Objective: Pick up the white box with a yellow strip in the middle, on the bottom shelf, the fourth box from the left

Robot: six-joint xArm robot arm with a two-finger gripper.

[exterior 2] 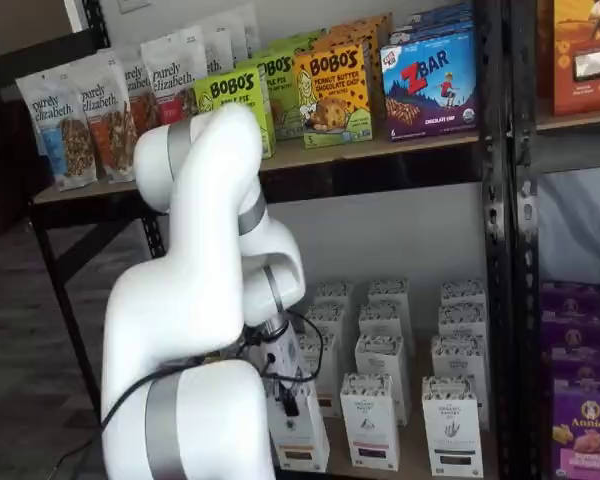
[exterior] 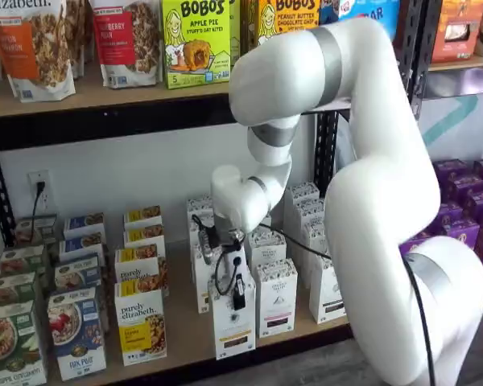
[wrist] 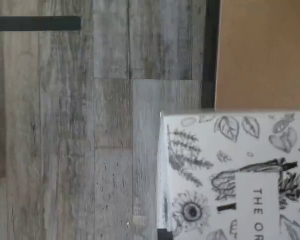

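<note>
A tall, narrow white box (exterior: 233, 322) stands at the front edge of the bottom shelf (exterior: 185, 334). The tool (exterior: 238, 296) is closed on its top. Likely light, stiff cardboard, best gripped across its narrow sides.

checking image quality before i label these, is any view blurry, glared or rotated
Wrist view: soft and blurred, turned on its side, the white box print sideways, grey plank floor beyond. In both shelf views the light is even and flat, with no harsh glare; the arm blocks much of the bottom shelf. In a shelf view the gripper is sharp enough, closed on the box.
</note>
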